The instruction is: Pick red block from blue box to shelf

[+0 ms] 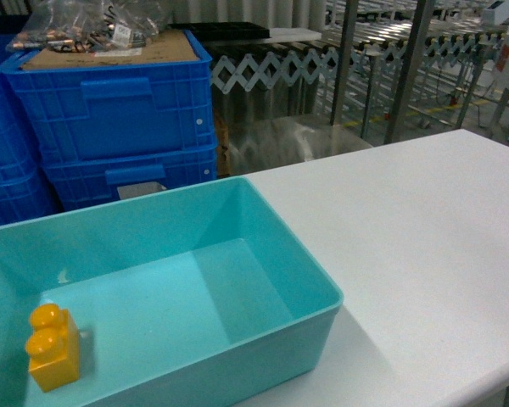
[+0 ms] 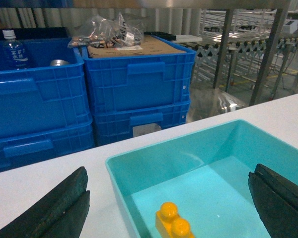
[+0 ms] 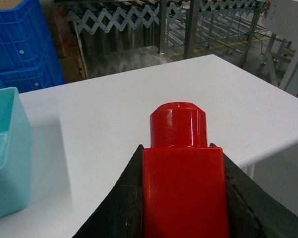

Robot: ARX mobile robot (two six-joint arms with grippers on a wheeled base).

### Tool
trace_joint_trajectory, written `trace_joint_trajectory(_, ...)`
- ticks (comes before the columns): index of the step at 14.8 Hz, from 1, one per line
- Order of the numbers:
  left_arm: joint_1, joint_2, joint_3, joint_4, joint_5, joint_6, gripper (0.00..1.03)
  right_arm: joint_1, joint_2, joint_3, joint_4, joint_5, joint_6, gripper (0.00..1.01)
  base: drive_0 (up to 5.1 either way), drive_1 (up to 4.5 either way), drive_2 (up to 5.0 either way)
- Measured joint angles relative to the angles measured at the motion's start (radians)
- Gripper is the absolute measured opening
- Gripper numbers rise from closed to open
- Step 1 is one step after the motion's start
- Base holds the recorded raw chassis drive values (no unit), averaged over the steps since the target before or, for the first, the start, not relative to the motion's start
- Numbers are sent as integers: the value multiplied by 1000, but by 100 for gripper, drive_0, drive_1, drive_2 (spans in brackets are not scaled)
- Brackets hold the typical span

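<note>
Looking from the head, you see only the box with a yellow brick on the white table, no arm or red block; the left wrist shows its gripper spread wide over that box, holding nothing. Only the right wrist shows the block clenched in its gripper above the table, clear of the box; with the shelf well beyond, a jolt in transit could loosen it.

Yellow brick, blue crates
</note>
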Motion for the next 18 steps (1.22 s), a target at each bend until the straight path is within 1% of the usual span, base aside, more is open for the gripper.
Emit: trace_joint_trajectory(18, 0, 0, 0, 0, 0, 0, 98, 0, 0, 0, 0, 0, 0, 27, -154, -154, -154)
